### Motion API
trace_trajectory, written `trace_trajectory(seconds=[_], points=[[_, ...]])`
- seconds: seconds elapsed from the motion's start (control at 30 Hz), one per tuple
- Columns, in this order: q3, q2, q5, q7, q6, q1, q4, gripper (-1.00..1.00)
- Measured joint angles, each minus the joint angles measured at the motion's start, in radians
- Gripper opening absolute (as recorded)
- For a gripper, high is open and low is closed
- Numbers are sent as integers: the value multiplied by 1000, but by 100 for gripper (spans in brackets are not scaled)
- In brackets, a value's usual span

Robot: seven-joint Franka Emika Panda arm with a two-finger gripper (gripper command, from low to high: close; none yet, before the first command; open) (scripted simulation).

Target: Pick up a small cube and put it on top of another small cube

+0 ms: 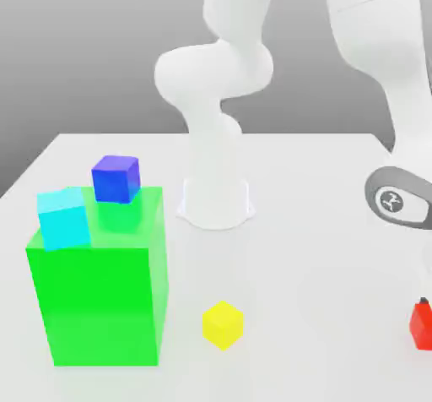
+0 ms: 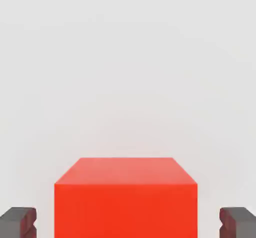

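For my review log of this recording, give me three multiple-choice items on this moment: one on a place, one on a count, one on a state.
1. Where does the dark blue cube sit?
A. on top of the big green block
B. on the table beside the yellow cube
C. between the fingers

2. How many small cubes are there in the exterior view?
A. two
B. three
C. four

3. How does the gripper stand to the red cube?
A. shut with nothing in it
B. open, a finger on either side with a gap
C. holding the cube high over the block

Key:
1 A, it rests on the block's top next to the light cyan cube.
2 C, dark blue, cyan, yellow cube and red.
3 B, the hand view shows both fingers clear of the cube's sides.
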Motion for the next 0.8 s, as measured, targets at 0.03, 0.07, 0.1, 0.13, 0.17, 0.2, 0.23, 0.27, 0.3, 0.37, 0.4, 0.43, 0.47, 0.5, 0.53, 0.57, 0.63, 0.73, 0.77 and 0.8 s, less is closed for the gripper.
trace_trajectory(seconds=[0.03, 0.07, 0.1, 0.13, 0.17, 0.2, 0.23, 0.27, 0.3, 0.37, 0.4, 0.43, 0.47, 0.5, 0.53, 0.57, 0.63, 0.73, 0.77, 0.8], points=[[0, 0, 0, 0, 0, 0, 0, -100], [0, 0, 0, 0, -1, 0, 0, -100], [-5, 11, -4, 3, 8, 4, 2, -100], [0, -1, 0, -1, -2, 0, 0, -100], [11, -25, 10, -8, -21, -8, -6, -100], [23, -55, 23, -18, -44, -17, -13, -100], [35, -89, 38, -29, -69, -26, -20, -100], [46, -123, 55, -41, -96, -34, -28, -100], [49, -160, 75, -44, -122, -47, -36, -100], [22, -235, 115, -15, -174, -84, -55, -100], [4, -272, 133, 5, -200, -103, -65, -100], [-15, -310, 148, 28, -226, -122, -75, -100], [-35, -347, 160, 54, -252, -141, -84, -100], [-56, -384, 170, 82, -278, -167, -94, -100], [-74, -420, 177, 111, -305, -207, -103, -100], [-88, -457, 182, 142, -331, -236, -113, -100], [-120, -529, 188, 208, -384, -292, -132, -100], [-156, -638, 189, 311, -464, -357, -160, -100], [-169, -674, 188, 348, -491, -380, -170, -100], [-182, -711, 186, 384, -518, -407, -179, -100]])
